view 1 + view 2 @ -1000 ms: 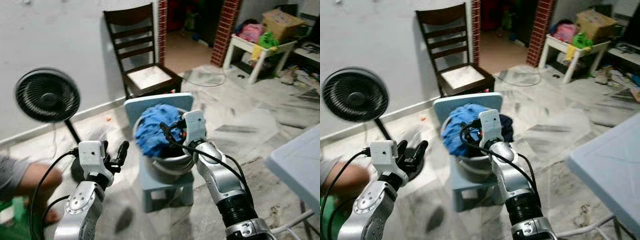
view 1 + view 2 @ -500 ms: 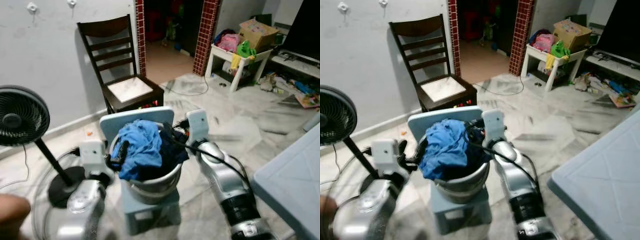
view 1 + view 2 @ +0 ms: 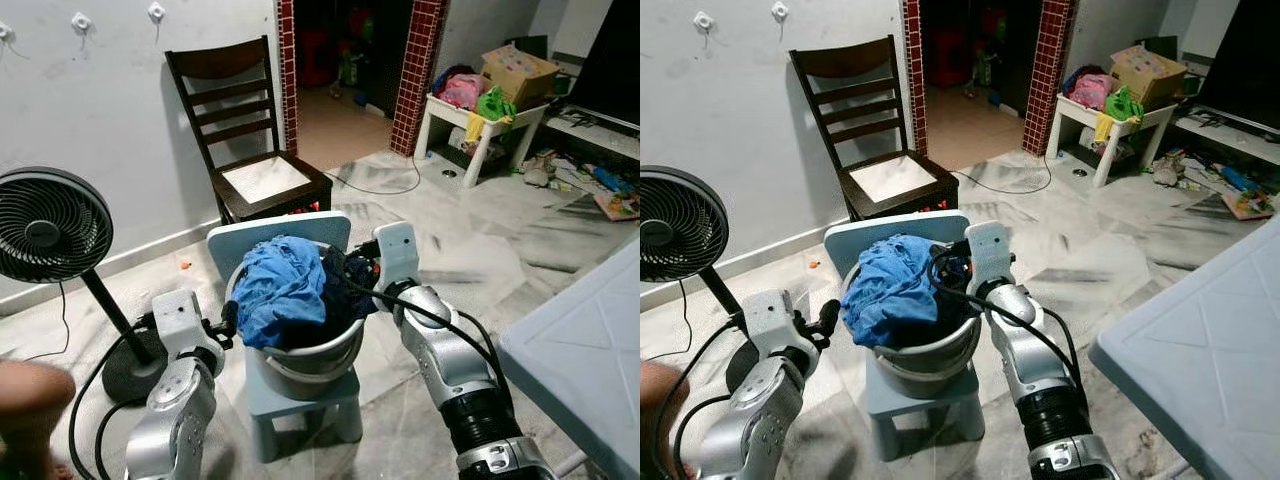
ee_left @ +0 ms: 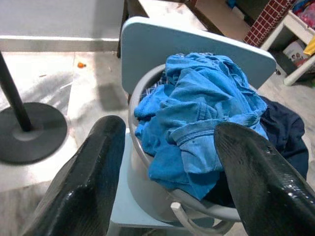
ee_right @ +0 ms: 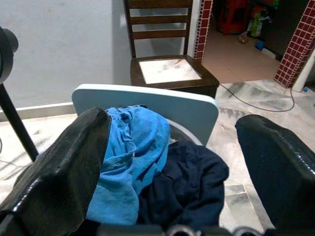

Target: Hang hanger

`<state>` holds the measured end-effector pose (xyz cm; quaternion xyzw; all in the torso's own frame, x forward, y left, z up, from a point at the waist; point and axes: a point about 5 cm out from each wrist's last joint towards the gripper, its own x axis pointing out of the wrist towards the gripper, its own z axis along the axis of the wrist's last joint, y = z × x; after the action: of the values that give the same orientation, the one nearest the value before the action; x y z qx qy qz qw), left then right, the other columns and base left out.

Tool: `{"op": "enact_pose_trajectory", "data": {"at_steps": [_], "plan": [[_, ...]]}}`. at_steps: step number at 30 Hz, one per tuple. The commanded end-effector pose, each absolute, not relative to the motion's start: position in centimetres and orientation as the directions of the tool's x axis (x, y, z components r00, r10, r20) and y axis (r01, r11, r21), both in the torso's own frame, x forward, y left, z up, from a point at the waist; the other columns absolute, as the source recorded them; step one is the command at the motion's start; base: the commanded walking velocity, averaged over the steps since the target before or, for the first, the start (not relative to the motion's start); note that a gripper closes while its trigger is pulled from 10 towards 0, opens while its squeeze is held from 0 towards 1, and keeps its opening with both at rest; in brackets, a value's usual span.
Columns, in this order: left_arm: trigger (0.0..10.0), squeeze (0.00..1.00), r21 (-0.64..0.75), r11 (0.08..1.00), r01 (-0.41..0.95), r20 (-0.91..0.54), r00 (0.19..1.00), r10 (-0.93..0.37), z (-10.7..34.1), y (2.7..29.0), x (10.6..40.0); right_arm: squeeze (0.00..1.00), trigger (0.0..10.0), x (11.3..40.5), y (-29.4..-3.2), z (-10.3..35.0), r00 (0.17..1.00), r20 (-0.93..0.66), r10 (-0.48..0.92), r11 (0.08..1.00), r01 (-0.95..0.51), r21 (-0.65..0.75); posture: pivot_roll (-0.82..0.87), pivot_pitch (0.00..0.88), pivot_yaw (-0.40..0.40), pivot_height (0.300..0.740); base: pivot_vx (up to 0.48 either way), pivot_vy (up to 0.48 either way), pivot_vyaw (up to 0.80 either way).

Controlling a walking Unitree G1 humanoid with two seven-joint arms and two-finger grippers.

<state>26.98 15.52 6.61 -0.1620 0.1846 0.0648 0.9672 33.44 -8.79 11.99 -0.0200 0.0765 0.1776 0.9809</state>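
Note:
A grey bucket (image 3: 318, 362) stands on a small light-blue chair (image 3: 275, 238). A blue garment (image 3: 285, 290) and a dark navy one (image 5: 189, 184) are heaped in it. My left gripper (image 3: 227, 318) sits low beside the bucket's left wall; in the left wrist view this gripper (image 4: 170, 128) is open, its fingers framing the blue cloth without touching it. My right gripper (image 3: 350, 270) is at the bucket's right rim, and in its wrist view (image 5: 172, 123) it is open with nothing held. Three small wall hooks (image 3: 155, 12) sit high on the white wall.
A dark wooden chair (image 3: 265, 180) stands behind the bucket, against the wall. A standing fan (image 3: 50, 225) is on the left, and a person's limb (image 3: 30, 400) lies at the lower left. A pale table edge (image 3: 585, 340) juts in on the right. A cluttered white side table (image 3: 480, 110) is far right.
The whole picture shifted as the camera moved. My left gripper came from well apart to right beside the bucket's left wall. The right gripper came from over the middle of the bucket to the right rim.

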Motion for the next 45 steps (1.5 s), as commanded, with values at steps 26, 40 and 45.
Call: {"op": "enact_pose_trajectory", "data": {"at_steps": [26,40,45], "plan": [[10.0,0.00,-0.364,0.921,-0.139,-0.390,0.920,-0.015,4.4,11.8,28.7,0.00,10.0,30.3,-11.5,12.8,0.927,-0.200,0.318,0.939,-0.336,-0.067,-0.04,0.150,0.005,0.740,0.000,0.000,0.00],[10.0,0.00,-0.408,0.904,-0.132,-0.398,0.916,-0.046,3.6,10.5,30.1,0.00,10.0,28.6,-12.0,12.8,0.911,-0.250,0.328,0.930,-0.358,-0.083,-0.09,0.198,-0.025,0.740,0.000,0.000,0.00],[10.0,0.00,-0.386,0.909,-0.157,-0.364,0.931,0.006,4.2,11.1,30.8,0.00,10.0,28.4,-12.1,12.6,0.907,-0.266,0.326,0.929,-0.360,-0.087,-0.08,0.198,-0.025,0.740,0.000,0.000,0.00]]}}
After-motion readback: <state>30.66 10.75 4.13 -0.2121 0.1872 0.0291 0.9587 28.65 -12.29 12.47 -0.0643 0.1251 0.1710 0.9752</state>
